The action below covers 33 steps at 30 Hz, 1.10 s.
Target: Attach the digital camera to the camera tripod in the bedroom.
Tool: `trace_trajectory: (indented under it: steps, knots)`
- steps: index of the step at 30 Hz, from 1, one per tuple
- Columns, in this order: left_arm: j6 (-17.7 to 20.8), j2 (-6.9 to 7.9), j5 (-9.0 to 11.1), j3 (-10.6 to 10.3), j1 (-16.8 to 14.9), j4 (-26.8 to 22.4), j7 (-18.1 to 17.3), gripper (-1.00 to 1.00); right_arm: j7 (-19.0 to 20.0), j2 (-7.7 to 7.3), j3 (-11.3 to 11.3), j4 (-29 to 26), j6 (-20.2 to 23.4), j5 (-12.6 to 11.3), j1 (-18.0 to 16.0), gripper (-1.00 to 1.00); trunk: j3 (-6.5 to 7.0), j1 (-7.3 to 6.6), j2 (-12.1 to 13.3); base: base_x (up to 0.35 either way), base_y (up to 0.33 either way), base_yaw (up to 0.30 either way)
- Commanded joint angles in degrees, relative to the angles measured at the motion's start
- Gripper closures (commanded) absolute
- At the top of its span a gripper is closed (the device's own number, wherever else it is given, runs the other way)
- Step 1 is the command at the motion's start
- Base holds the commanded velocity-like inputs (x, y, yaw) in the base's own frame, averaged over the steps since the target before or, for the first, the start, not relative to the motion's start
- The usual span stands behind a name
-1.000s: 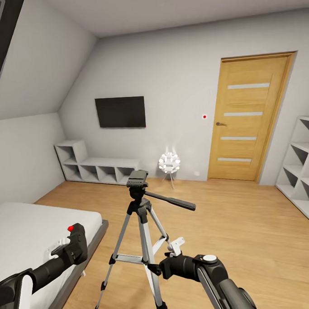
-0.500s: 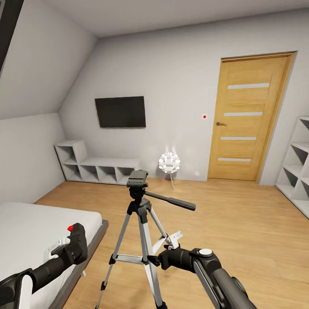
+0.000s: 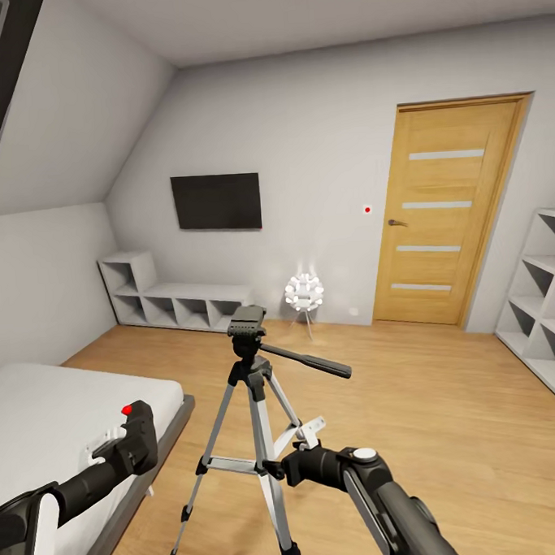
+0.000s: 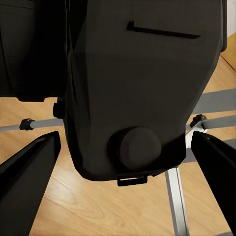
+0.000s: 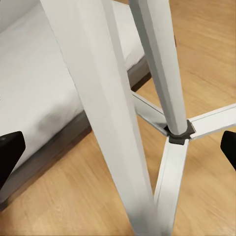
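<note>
Silver-legged camera tripod (image 3: pixel 256 409) (black head), oak door (image 3: pixel 449 211)

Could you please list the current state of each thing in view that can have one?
digital camera: held off the floor by the left gripper.
camera tripod: standing upright, legs spread, head bare.
right gripper: open, fingers either side of a tripod leg.
door: closed.
TV: dark.

The camera tripod (image 5: pixel 113 118) stands close before the lens: 2 silver legs slope across the frame, the nearer one thick and pale. Thin silver braces (image 5: pixel 147 110) meet at a black joint (image 5: pixel 178 132) on the centre post. The right gripper (image 5: pixel 118 150) is spread wide, each dark fingertip (image 5: pixel 9 152) at an opposite edge, the legs between them. Behind lie a grey bed (image 5: pixel 39 83) and light wood floor (image 5: pixel 206 54).
</note>
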Motion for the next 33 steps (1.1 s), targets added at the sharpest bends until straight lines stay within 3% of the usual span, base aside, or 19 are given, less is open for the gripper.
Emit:
trace_trajectory:
  steps: [1, 11, 17, 26, 33]
  knots:
    - [0.49, -0.02, 0.72, 0.08, -0.03, -0.02, 0.18, 1.0, -0.26, 0.2, -0.01, 0.49, -0.05, -0.04, -0.08, -1.0, -0.02, 0.02, -0.05, 0.0, 0.0, 0.0]
    - [0.49, -0.07, 0.72, 0.07, -0.03, -0.03, 0.16, 1.0, -4.19, 1.0, 0.32, 6.18, -6.2, -0.07, -1.93, -1.0, -0.02, 0.02, -0.05, 0.0, 0.0, 0.0]
    - [0.49, -0.07, 0.72, 0.07, -0.02, 0.01, 0.14, 1.0, -4.87, 1.22, 0.68, 7.5, -7.55, -0.08, -2.33, -1.0, -0.02, 0.02, -0.05, 0.0, 0.0, 0.0]
    - [0.49, -0.05, 0.72, 0.06, -0.03, 0.05, 0.09, 1.0, -5.5, 1.31, 6.07, 9.76, -9.79, 0.42, -2.57, -1.0, -0.02, 0.02, -0.05, 0.0, 0.0, 0.0]
    - [0.49, -0.09, 0.72, 0.01, -0.03, 0.06, 0.09, 1.0, -5.59, 1.35, 7.55, 11.03, -11.47, 0.5, -2.6, -1.0, -0.02, 0.02, -0.05, 0.0, 0.0, 0.0]
